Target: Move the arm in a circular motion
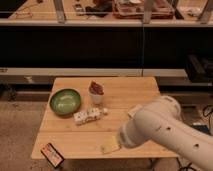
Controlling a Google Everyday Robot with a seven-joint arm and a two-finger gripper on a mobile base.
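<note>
The thick cream-white robot arm (pixel 165 127) crosses the wooden table's (pixel 125 89) right side, its pale yellowish gripper (pixel 110 146) near the front edge.

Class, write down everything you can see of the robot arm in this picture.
The arm is cream-white, with thick rounded tubular segments, bulbous joints and dark screw dots. It enters from the picture's lower right and reaches left over the wooden table. Its gripper, a pale yellowish flat tip, sits over the table's front edge. Contact with the table cannot be told.

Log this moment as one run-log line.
task: circular arm motion | arm: high over table, right front | gripper: over front edge, near middle | green bowl: left side, apart
</note>
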